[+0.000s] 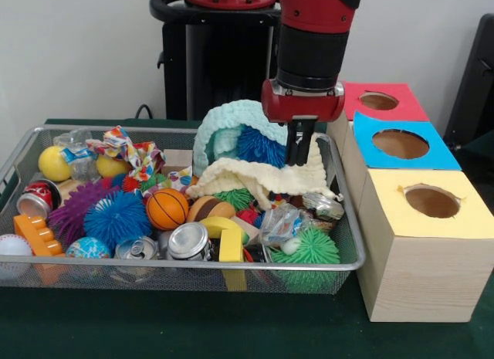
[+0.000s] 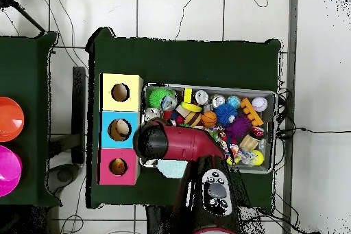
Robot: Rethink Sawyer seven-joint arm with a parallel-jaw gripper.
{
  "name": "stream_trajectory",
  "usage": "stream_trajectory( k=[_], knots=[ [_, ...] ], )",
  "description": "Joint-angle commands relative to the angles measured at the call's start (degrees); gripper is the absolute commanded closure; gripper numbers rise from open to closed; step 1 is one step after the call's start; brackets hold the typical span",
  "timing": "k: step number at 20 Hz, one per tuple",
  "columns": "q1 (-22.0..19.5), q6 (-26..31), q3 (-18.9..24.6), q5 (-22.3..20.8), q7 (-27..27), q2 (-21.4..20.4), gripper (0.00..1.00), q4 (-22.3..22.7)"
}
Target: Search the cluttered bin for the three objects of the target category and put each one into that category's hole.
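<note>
The wire mesh bin [image 1: 193, 264] is full of toys and cans. A cream waffle cloth [image 1: 255, 177] lies bunched at its back right. My gripper [image 1: 301, 157] comes straight down onto the cloth's top edge, fingers close together and pinching it. A mint green cloth [image 1: 231, 118] is draped over a blue spiky ball [image 1: 258, 147] just left of the gripper. A third, patterned cloth shows at the bin's back left. The red-topped hole [image 1: 378, 101] is on the far box, right of the gripper. In the overhead view my arm [image 2: 178, 142] covers the gripper and the bin's [image 2: 206, 88] left end; the red hole [image 2: 118, 167] shows beside it.
Blue-topped [image 1: 400, 143] and yellow-topped [image 1: 432, 201] boxes stand in a row in front of the red one, tight against the bin's right side. Spiky balls, crushed cans [image 1: 187, 242], a small basketball [image 1: 167, 209] and a green spiky ball [image 1: 309, 249] crowd the bin.
</note>
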Motion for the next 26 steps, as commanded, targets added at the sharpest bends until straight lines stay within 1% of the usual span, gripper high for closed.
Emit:
stream_trajectory(
  k=[1,5,9,18,22,26],
  knots=[
    [0.3,-4.7,0.5,3.6,16.3,4.1,1.0,2.3],
    [0.6,-6.8,0.3,4.5,16.4,6.3,1.0,1.6],
    [1.8,-8.3,-0.5,5.9,17.0,7.9,1.0,1.0],
    [3.8,-10.4,-1.2,8.9,17.4,9.7,1.0,1.2],
    [4.1,-12.4,-1.0,9.7,17.3,11.8,1.0,0.5],
    [3.2,-14.0,-0.9,9.2,16.2,13.4,1.0,0.8]
  ],
)
